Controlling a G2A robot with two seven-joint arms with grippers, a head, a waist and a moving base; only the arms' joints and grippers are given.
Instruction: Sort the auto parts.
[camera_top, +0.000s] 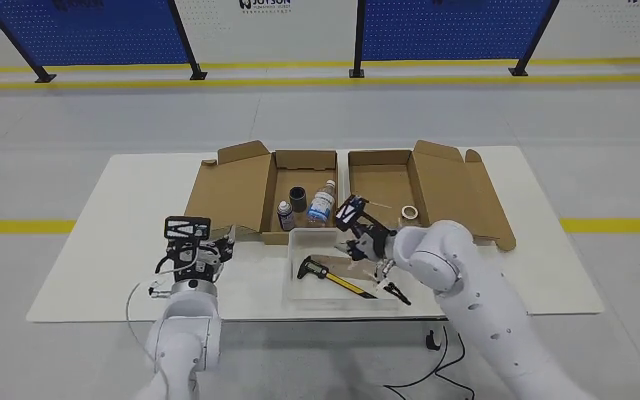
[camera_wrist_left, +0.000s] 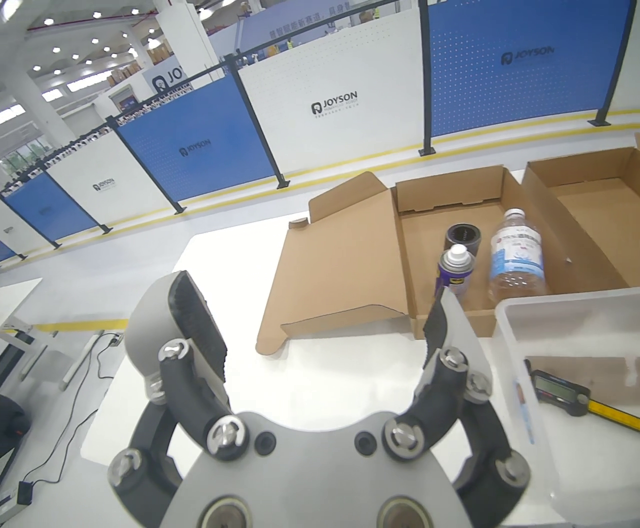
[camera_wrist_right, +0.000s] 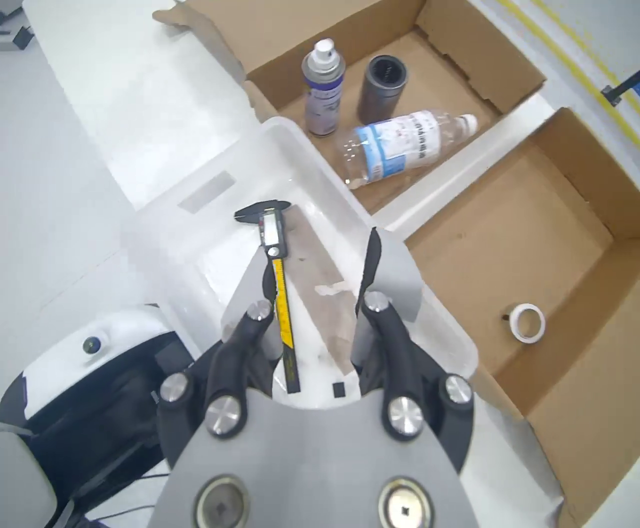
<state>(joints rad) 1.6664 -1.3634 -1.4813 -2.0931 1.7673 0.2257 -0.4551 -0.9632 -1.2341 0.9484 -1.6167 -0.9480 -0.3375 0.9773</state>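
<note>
A clear plastic bin (camera_top: 300, 285) (camera_wrist_right: 210, 200) holds a digital caliper (camera_top: 330, 277) (camera_wrist_right: 280, 280) with a yellow scale and a flat grey strip (camera_wrist_right: 320, 295). My right gripper (camera_wrist_right: 320, 262) (camera_top: 362, 243) hangs open just above the bin, over the caliper's beam. The left cardboard box (camera_top: 300, 165) (camera_wrist_right: 450, 45) contains a spray can (camera_top: 286, 214) (camera_wrist_right: 322, 85), a black cylinder (camera_top: 298, 197) (camera_wrist_right: 382, 85) and a lying water bottle (camera_top: 322, 202) (camera_wrist_right: 405, 142). The right box (camera_top: 385, 185) (camera_wrist_right: 505, 235) holds a roll of tape (camera_top: 410, 212) (camera_wrist_right: 526, 322). My left gripper (camera_wrist_left: 320, 310) (camera_top: 195, 250) stands open over bare table, left of the bin.
Both boxes have lids folded out flat to their sides (camera_top: 232, 185) (camera_top: 480, 195). A small black tool (camera_top: 396, 293) lies in the right end of the bin. Cables (camera_wrist_left: 75, 370) run on the floor beyond the table's left edge.
</note>
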